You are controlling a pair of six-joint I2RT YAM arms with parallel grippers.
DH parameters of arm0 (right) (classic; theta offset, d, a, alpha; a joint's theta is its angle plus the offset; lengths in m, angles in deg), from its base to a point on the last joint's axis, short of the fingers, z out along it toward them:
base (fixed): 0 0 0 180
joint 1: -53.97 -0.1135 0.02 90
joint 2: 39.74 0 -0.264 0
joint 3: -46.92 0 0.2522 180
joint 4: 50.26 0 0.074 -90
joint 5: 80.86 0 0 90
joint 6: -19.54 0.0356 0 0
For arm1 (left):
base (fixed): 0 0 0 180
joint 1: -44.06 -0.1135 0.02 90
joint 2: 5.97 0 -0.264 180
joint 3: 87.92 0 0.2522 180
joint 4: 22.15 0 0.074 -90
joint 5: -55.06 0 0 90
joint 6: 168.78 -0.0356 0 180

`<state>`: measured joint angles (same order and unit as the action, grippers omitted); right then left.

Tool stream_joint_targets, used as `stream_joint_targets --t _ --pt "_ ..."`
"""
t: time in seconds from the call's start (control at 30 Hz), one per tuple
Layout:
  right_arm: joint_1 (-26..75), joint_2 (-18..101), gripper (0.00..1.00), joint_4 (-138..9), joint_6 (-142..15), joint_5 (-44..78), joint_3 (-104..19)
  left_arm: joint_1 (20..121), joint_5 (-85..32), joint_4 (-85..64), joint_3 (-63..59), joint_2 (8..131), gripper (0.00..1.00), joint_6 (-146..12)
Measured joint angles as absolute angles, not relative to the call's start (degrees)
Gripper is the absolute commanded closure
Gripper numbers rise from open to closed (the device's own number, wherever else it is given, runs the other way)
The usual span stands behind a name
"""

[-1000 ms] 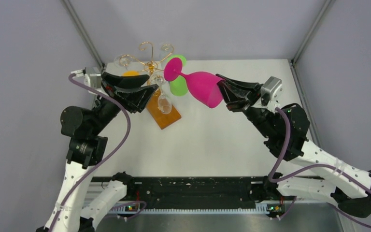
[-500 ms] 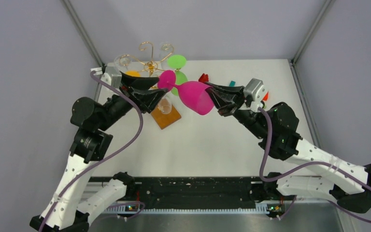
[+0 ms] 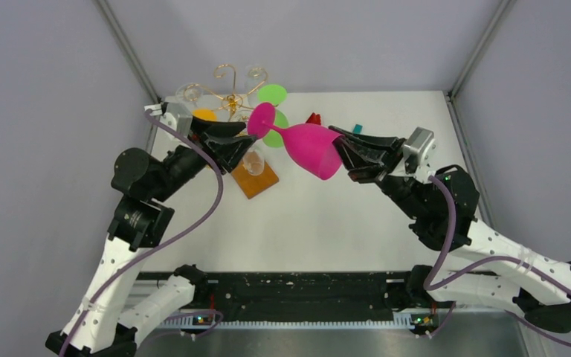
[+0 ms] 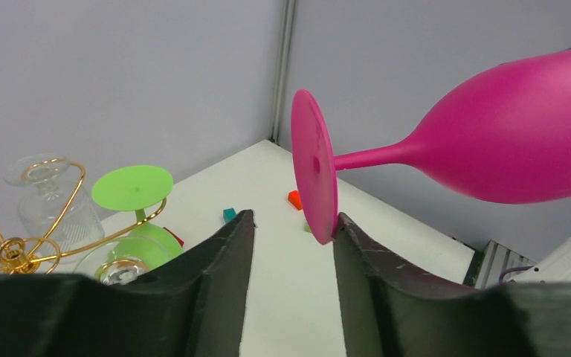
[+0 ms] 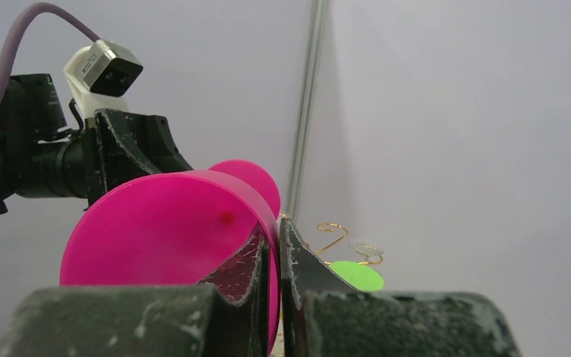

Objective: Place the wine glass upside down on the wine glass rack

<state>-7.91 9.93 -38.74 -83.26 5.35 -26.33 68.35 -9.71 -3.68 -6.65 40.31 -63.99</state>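
The pink wine glass hangs in the air on its side, foot toward the rack. My right gripper is shut on its rim, one finger inside the bowl and one outside; its tips pinch the wall. My left gripper is open at the glass's foot. The foot's lower edge touches the right finger, and the left finger stands apart. The wine glass rack is gold wire on an orange-brown wooden base, just behind my left gripper.
A green glass and a clear glass hang upside down on the rack; another clear foot sits on a left arm. Small red and teal blocks lie behind the pink glass. Grey walls close in on three sides.
My left gripper has reached forward to the glass's foot and its jaws have narrowed a little. The right gripper carried the glass left toward the rack, then drew back slightly to the right.
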Motion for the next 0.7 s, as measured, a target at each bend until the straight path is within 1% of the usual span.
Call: stream_joint_targets --t 0.03,0.1,0.27,0.37,0.5,0.53,0.57,0.6,0.63,0.7 --pt "-7.89 9.84 1.00 -38.68 -83.15 5.43 -26.06 68.48 -9.49 -3.64 -6.65 40.29 0.62 -63.97" --pt "-7.91 9.82 1.00 -38.68 -82.82 5.56 -25.69 68.53 -8.95 -3.57 -6.65 40.29 0.65 -63.88" --pt "-7.89 9.89 1.00 -38.74 -82.17 5.96 -25.65 68.61 -8.01 -3.62 -6.65 40.34 0.63 -63.69" --pt "-7.89 9.97 1.00 -38.74 -81.80 6.46 -25.74 68.63 -7.92 -3.64 -6.67 40.45 0.56 -63.64" --pt "-7.89 10.98 1.00 -39.68 -80.81 8.54 -26.26 69.05 -8.01 -3.70 -6.67 40.58 0.55 -63.51" --pt "-7.89 11.44 1.00 -40.10 -80.64 9.10 -26.61 69.20 -8.09 -3.68 -6.67 40.71 0.57 -63.53" --pt "-7.89 11.81 1.00 -40.30 -80.64 9.28 -26.87 69.31 -8.31 -3.62 -6.67 40.69 0.61 -63.62" --pt "-7.89 12.07 1.00 -40.34 -80.64 9.30 -27.03 69.38 -8.51 -3.59 -6.67 40.69 0.70 -63.73" --pt "-7.89 12.16 1.00 -40.45 -80.64 9.26 -27.03 69.44 -8.68 -3.57 -6.67 40.69 0.81 -63.86" --pt "-7.89 12.20 1.00 -40.56 -80.68 9.19 -27.03 69.57 -8.92 -3.42 -6.67 40.66 0.98 -63.95"
